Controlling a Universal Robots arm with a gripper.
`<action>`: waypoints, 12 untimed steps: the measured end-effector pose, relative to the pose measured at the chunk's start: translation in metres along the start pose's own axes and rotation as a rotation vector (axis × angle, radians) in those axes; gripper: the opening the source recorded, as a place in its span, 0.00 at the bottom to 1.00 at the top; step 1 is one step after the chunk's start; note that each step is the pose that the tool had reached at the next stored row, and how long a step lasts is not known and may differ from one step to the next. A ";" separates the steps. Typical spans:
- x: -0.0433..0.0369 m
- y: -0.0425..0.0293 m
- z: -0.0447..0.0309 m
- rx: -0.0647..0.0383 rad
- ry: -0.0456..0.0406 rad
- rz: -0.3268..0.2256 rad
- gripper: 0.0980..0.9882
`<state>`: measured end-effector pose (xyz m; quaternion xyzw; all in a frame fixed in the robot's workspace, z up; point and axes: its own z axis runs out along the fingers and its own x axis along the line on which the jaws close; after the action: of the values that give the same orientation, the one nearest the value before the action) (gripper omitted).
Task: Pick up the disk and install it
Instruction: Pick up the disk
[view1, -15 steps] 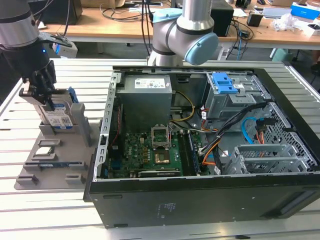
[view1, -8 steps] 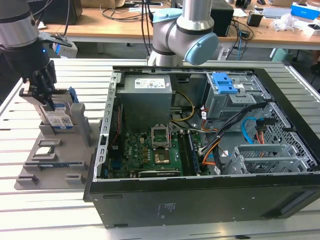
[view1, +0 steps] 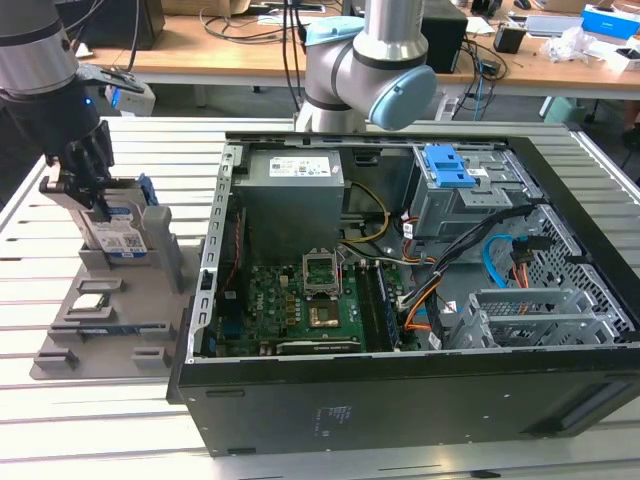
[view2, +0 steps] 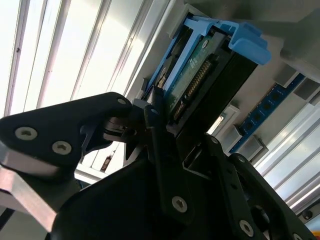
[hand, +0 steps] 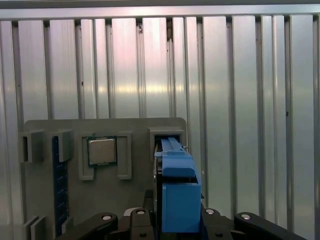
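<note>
Grey plastic holder tray (view1: 110, 335) lies on the slatted metal table (view1: 60, 440) at the exterior view's left, with open slats along its left and near sides. The disk (view1: 125, 238) stands on edge in the tray's rear slot. The gripper (view1: 100, 205) hangs over it from above, its black fingers (view2: 159, 145) narrowed against the disk's two faces. Whether the drive sits fully down in the slot I cannot tell.

The second wrist view adds the disk's green circuit board and blue rail. The first wrist view looks along the blue rail end, with a square processor chip (hand: 102, 151) in a neighbouring pocket.

The tray's right edge lies just beside the open computer case (view1: 400, 400). Inside, a cage with a blue latch (view1: 455, 168) sits toward the far right.
</note>
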<state>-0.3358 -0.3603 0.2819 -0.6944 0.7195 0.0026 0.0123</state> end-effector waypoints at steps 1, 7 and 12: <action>0.0000 0.0000 -0.0009 0.000 0.0001 0.000 0.30; -0.0008 -0.0001 -0.0092 0.000 0.0001 0.000 0.30; -0.0016 -0.0003 -0.0174 0.000 0.0001 0.000 0.30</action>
<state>-0.3357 -0.3591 0.2993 -0.6944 0.7195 0.0026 0.0122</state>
